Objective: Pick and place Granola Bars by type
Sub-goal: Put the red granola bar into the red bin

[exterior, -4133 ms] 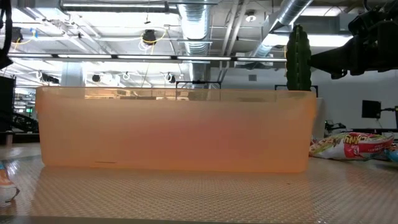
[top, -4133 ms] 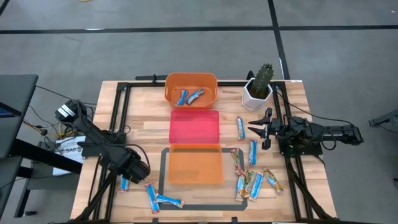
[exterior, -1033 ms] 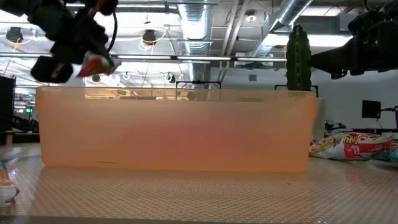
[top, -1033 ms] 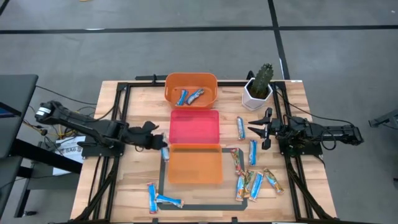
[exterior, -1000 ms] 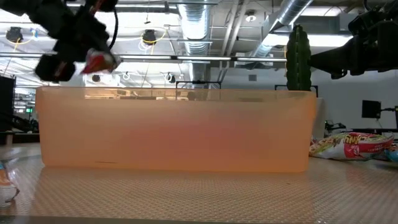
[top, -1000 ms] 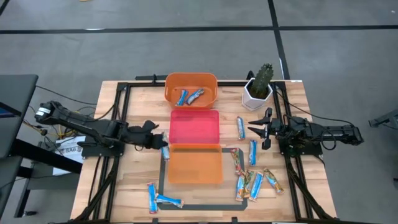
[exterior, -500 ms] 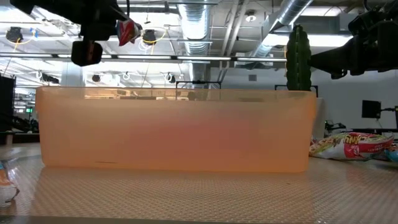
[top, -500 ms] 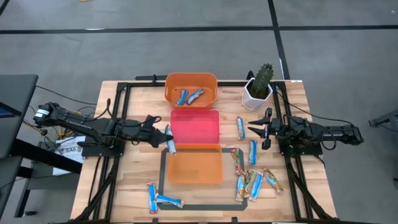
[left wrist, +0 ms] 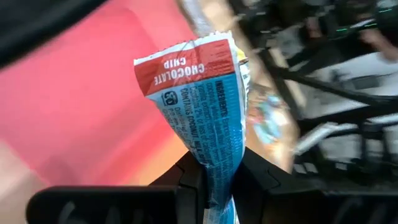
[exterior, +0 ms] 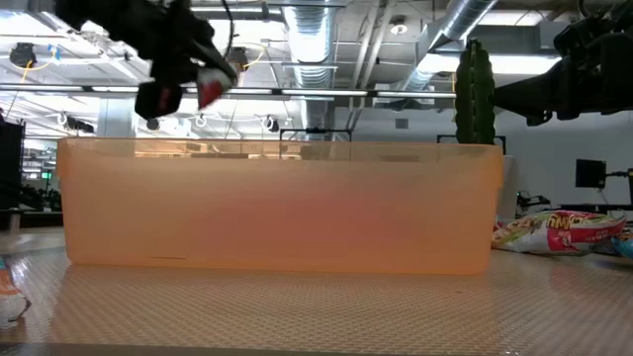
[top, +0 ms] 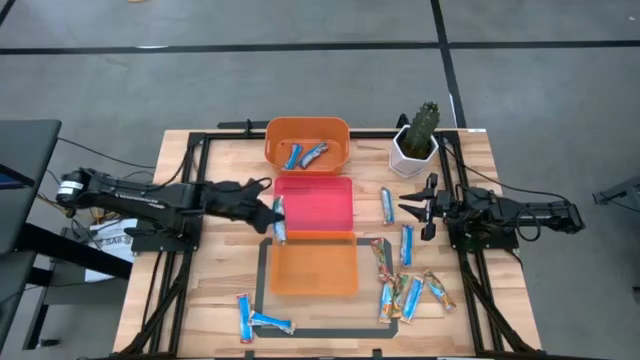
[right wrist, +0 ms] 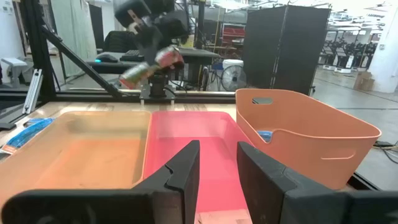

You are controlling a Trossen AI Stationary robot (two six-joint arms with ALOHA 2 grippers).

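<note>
A wooden table (top: pixel 220 285) framed by black rails stands on a grey floor crossed by dark lines. At its centre lies a pink tray (top: pixel 314 205), the landmark for all else. The left gripper (top: pixel 274 214) hangs over the pink tray's left edge, its fingers pinched tight on a blue-and-white granola bar (left wrist: pixel 208 118) marked "chocolate chip". Just behind the pink tray sits an orange bin (top: pixel 306 143) holding two blue bars (top: pixel 305 155). Touching the tray's near edge is a pale orange tray (top: pixel 314 264), inside a dark outline on the wood. Right of the pink tray, loose bars (top: pixel 400 270) lie scattered, some blue-and-white, others multicoloured. Well to the front left of it lie two more blue bars (top: pixel 256 320). The right gripper (top: pixel 418 207) waits to the right of the pink tray, clear of the bars, its fingers a little apart and empty. A potted cactus (top: pixel 417 136) stands behind and to the right of the tray. The level view shows ceiling ducts (exterior: pixel 316 40) and strip lights in an open workshop beyond.
</note>
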